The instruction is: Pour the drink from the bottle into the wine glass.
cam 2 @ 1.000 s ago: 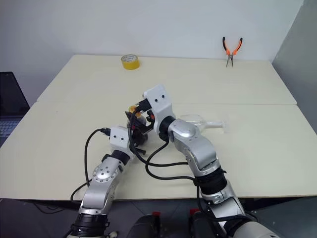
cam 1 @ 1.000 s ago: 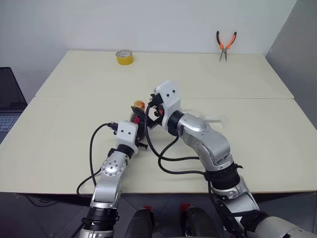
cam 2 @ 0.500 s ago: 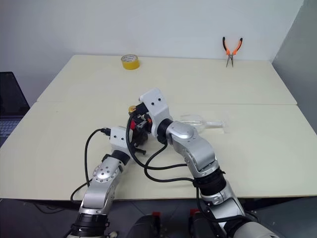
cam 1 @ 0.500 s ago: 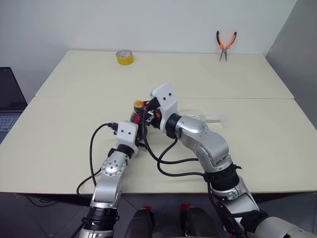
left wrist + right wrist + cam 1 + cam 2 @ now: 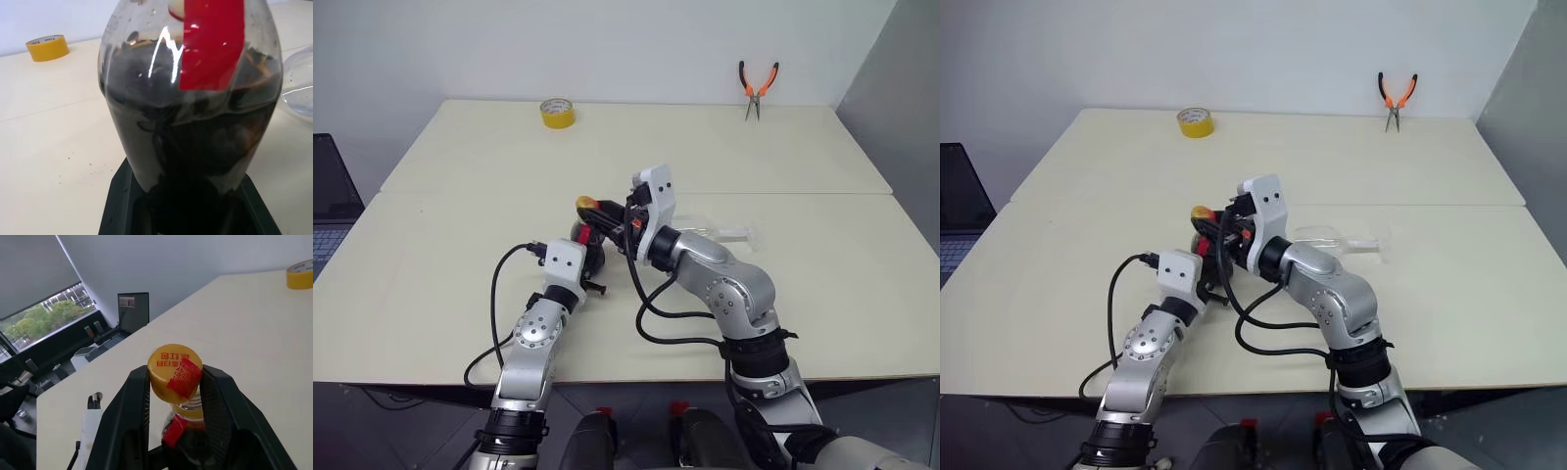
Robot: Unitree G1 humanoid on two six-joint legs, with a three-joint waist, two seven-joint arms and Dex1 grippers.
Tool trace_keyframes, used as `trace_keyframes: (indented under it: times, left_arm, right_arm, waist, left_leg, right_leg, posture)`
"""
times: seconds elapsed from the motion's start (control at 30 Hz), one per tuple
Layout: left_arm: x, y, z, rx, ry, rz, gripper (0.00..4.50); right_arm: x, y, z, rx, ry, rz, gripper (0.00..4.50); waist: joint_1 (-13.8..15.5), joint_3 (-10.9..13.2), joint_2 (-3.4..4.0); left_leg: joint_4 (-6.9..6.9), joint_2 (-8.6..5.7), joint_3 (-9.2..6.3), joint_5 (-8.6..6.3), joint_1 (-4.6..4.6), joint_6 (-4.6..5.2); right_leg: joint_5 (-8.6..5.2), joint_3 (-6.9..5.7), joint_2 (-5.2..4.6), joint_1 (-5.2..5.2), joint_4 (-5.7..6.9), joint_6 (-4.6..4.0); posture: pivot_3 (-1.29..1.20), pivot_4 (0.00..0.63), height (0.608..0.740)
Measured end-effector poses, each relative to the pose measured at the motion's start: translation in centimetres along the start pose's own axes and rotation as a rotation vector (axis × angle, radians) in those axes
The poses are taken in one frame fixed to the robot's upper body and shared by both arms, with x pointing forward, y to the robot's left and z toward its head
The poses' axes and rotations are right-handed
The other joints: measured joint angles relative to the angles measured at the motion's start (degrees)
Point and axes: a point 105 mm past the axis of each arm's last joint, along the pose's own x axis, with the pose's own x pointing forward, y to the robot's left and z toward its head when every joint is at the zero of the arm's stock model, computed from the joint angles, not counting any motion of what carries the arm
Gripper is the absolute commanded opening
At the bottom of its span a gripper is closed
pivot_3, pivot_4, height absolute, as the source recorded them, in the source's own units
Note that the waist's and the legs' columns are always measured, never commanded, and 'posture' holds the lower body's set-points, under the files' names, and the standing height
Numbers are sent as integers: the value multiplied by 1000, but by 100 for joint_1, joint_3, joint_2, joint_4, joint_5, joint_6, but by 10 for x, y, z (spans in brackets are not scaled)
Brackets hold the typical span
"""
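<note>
A pale bench point(image 5: 460, 255) stood against a white wall, with a yellow tape roll point(image 5: 557, 113) and orange-handled pliers point(image 5: 758, 88) near its far edge. Near the middle, the left gripper point(image 5: 590, 262) was clamped on the body of the bottle point(image 5: 190, 98) — dark drink point(image 5: 186, 147) inside. The right gripper point(image 5: 173, 382) was clenched on its yellow cap point(image 5: 171, 369). The wine glass point(image 5: 1327, 238) lay on its side just right of the bottle.
</note>
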Motion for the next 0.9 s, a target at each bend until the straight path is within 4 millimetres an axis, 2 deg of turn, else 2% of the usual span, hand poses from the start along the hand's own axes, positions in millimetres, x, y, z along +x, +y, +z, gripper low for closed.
trace_keyframes:
  times: [0.07, 0.13, 0.2, 0.27, 0.33, 0.4, 0.53, 0.63, 0.73, 0.9]
  left_arm:
    - [0, 0, 0, -1, 0, 1, 687]
    - [0, -1, 0, -3, -1, 2, 687]
    - [0, 1, 0, -4, 0, 11, 687]
    - [-1, 3, 0, -6, -2, 17, 687]
    - [-1, 4, 1, -9, -4, 21, 686]
    - [-1, 5, 2, -13, -7, 25, 686]
    - [2, 2, 4, -28, -15, 18, 686]
    - [3, 4, 5, -32, -20, 21, 686]
    - [3, 4, 5, -36, -21, 23, 686]
    - [6, 4, 7, -47, -30, 23, 686]
  right_arm:
    - [-2, -4, 2, -53, -8, -32, 1188]
    - [-14, -20, 7, -292, -14, -143, 1188]
    - [-41, -45, 17, -534, -42, -292, 1188]
    - [-75, -63, 20, -602, -87, -415, 1188]
    - [-104, -67, 11, -609, -104, -463, 1188]
    - [-123, -66, 1, -573, -110, -484, 1188]
    - [-167, -63, -5, -538, -163, -591, 1188]
    - [-204, -75, -8, -522, -176, -750, 1188]
    - [-239, -90, -23, -478, -122, -892, 1188]
    - [-275, -115, -56, -371, -5, -1015, 1188]
  waist:
    - [2, 0, 0]
    - [20, 0, 0]
    - [82, -2, -4]
    - [95, -3, -5]
    - [95, -3, -5]
    - [57, -2, -4]
    - [34, -2, -4]
    - [30, -2, -5]
    - [29, -1, -5]
    - [25, -1, -5]
  left_leg:
    - [0, -1, 0, 0, -1, 0]
    - [2, -5, -1, 0, -6, 0]
    - [5, -15, -4, 0, -13, 0]
    - [2, -14, -2, -1, -18, -1]
    - [-1, -11, -2, -3, -20, -6]
    - [-3, -6, 0, -4, -20, -6]
    - [2, -5, -3, -3, -18, -6]
    - [7, -4, 0, -2, -8, -4]
    - [7, -3, 9, 0, 2, -2]
    - [6, 2, 16, 0, 15, -2]
  right_leg:
    - [-1, 0, 0, 0, -1, 3]
    - [-14, -3, -3, 0, -6, 25]
    - [-15, -6, -13, 0, -14, 27]
    - [-15, -4, -14, -1, -21, 28]
    - [-16, -5, -12, -3, -23, 28]
    - [-16, -3, -8, -7, -20, 28]
    - [-17, -4, -5, -4, -16, 30]
    - [-17, -3, -5, 5, -16, 30]
    - [-17, 4, -4, 7, -11, 30]
    - [-18, 11, 2, 12, -4, 29]
  posture:
    - [0, 150, 740]
    - [0, 150, 740]
    - [0, 150, 740]
    - [0, 150, 740]
    - [0, 150, 740]
    - [0, 150, 740]
    - [0, 150, 740]
    - [0, 150, 740]
    - [0, 150, 740]
    - [0, 150, 740]
